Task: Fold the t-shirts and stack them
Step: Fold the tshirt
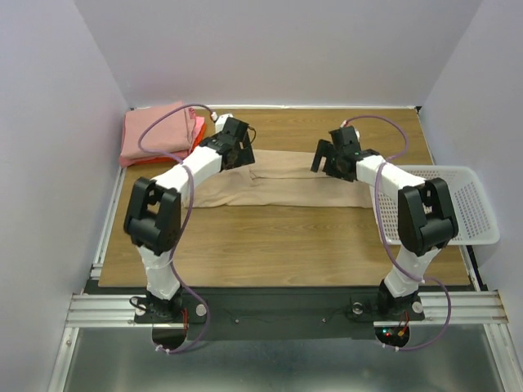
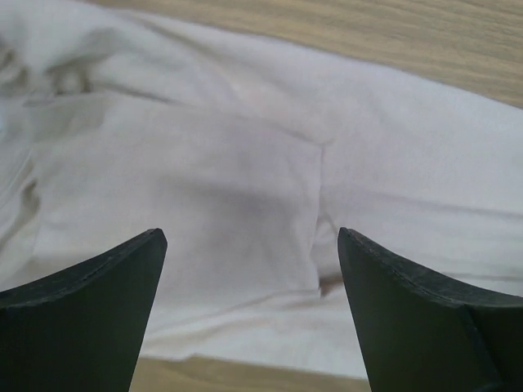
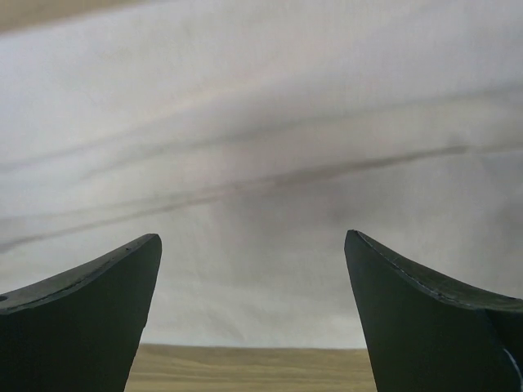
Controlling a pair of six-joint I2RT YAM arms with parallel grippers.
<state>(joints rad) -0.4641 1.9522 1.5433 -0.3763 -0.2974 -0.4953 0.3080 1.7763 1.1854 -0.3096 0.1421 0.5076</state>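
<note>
A tan t-shirt (image 1: 282,184) lies as a long folded strip across the middle of the table. My left gripper (image 1: 237,149) hangs over its left end, jaws wide open with nothing between them; its wrist view shows the pale cloth (image 2: 245,188) with a sleeve fold under the jaws. My right gripper (image 1: 328,155) is over the strip's right part, also open and empty, with smooth cloth (image 3: 261,163) beneath. A salmon-pink folded shirt (image 1: 155,131) lies on an orange-red one (image 1: 198,127) at the far left corner.
A white mesh basket (image 1: 466,204) stands at the right edge, beside the right arm. Bare wooden tabletop (image 1: 270,245) lies in front of the tan shirt. White walls close in the back and sides.
</note>
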